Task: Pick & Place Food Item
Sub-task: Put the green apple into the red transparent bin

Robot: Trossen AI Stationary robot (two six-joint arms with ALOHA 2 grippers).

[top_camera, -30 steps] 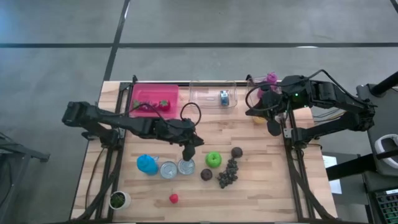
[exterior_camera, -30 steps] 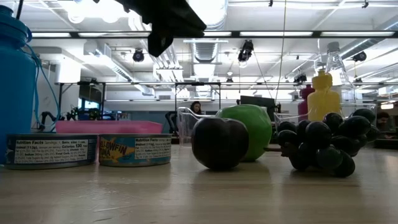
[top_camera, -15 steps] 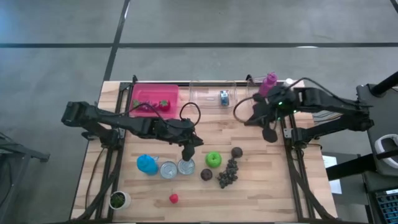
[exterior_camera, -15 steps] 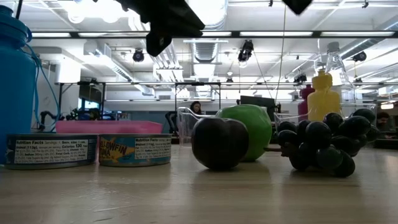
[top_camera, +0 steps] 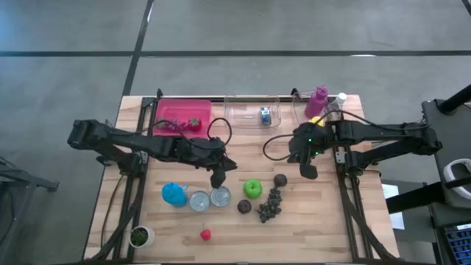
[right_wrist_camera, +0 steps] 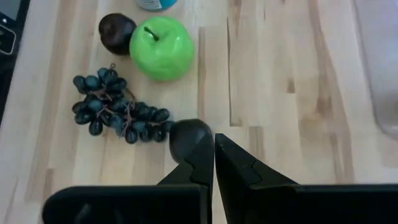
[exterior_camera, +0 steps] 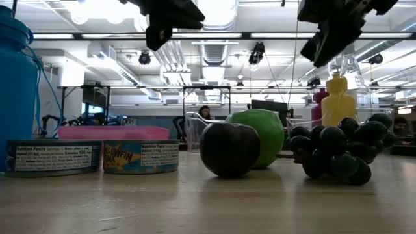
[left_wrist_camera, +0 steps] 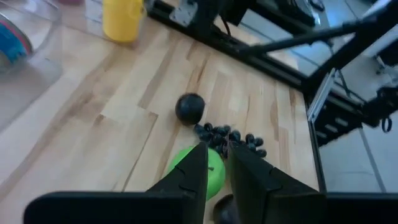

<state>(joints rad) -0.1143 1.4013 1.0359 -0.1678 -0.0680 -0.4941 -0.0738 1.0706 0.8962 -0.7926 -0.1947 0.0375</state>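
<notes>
Green apple (top_camera: 252,188) sits on the tabletop (top_camera: 324,221) near its middle, beside a dark plum (top_camera: 244,207), black grapes (top_camera: 270,205) and a second plum (top_camera: 280,179); two cans (exterior_camera: 141,156) carry labels, mostly unreadable, one showing "Nutrition Facts"; the left tool (top_camera: 218,179) hangs empty just left of the apple, its fingers nearly together; the right tool (top_camera: 308,171), clenched and empty, hangs toward the right edge, beyond the second plum.
</notes>
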